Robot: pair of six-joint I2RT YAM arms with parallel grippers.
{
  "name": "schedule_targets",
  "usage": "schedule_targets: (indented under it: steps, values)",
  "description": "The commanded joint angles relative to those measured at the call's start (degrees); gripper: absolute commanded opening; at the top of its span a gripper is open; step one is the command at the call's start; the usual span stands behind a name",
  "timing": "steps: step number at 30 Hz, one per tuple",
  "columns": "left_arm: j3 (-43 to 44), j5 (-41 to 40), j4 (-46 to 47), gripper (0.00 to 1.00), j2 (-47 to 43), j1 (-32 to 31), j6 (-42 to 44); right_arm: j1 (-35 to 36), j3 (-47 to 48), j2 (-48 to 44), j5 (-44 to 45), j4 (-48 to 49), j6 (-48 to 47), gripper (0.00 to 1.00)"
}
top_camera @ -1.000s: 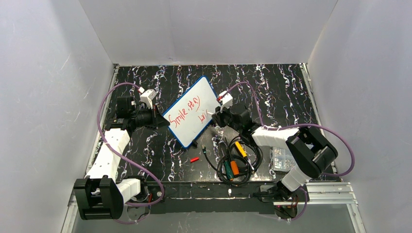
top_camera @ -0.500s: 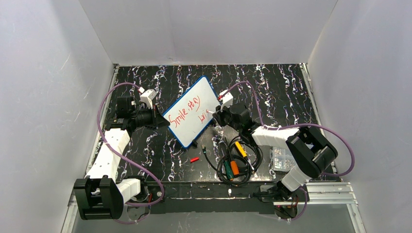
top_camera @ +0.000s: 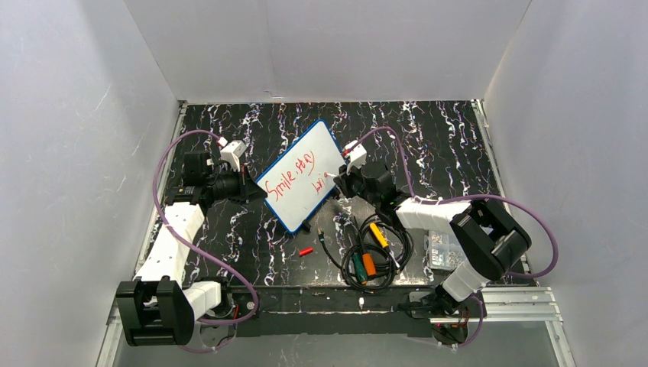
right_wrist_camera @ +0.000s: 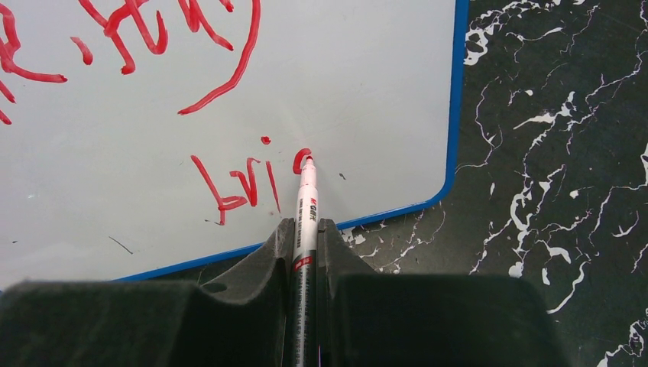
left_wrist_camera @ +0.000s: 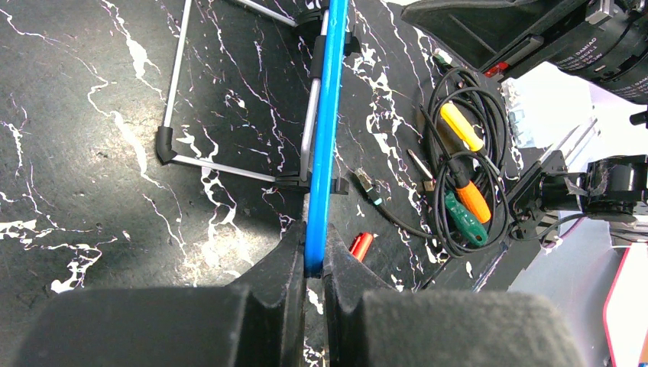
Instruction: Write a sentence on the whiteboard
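The whiteboard (top_camera: 299,174), white with a blue rim, stands tilted on a wire stand mid-table. Red words on it read "Smile stay" and below "bri" with a fresh curved stroke (right_wrist_camera: 300,159). My left gripper (top_camera: 248,187) is shut on the board's blue left edge (left_wrist_camera: 321,153). My right gripper (top_camera: 338,186) is shut on a red marker (right_wrist_camera: 307,206); its tip touches the board at the new stroke, near the lower right corner (right_wrist_camera: 439,191).
A red marker cap (top_camera: 306,251) lies on the black marbled table in front of the board. A coil of black cables with orange, yellow and green tools (top_camera: 369,256) lies front right. A clear box of small parts (top_camera: 439,248) sits beside it.
The right gripper has shifted slightly left and up with the marker, adding a stroke after "bri". The left arm and board have not moved.
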Motion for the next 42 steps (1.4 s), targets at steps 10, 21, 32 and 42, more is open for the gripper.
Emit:
schedule_targets:
  steps: [10,21,32,42]
  values:
    - [0.3,-1.9,-3.4,0.0,0.6,-0.7,2.4,0.7,-2.5,-0.9,1.7,1.7,1.7,0.01]
    - [0.3,-1.8,-3.3,0.0,0.6,-0.7,2.4,1.4,-3.5,-1.4,1.0,1.3,2.5,0.01]
    - [0.2,-1.9,-3.3,0.0,0.4,-0.7,2.4,1.7,-3.3,-7.0,0.3,2.3,3.5,0.01]
    - [0.2,-1.9,-3.3,0.0,0.2,-0.7,2.3,1.7,1.1,-6.4,6.6,2.2,0.1,0.01]
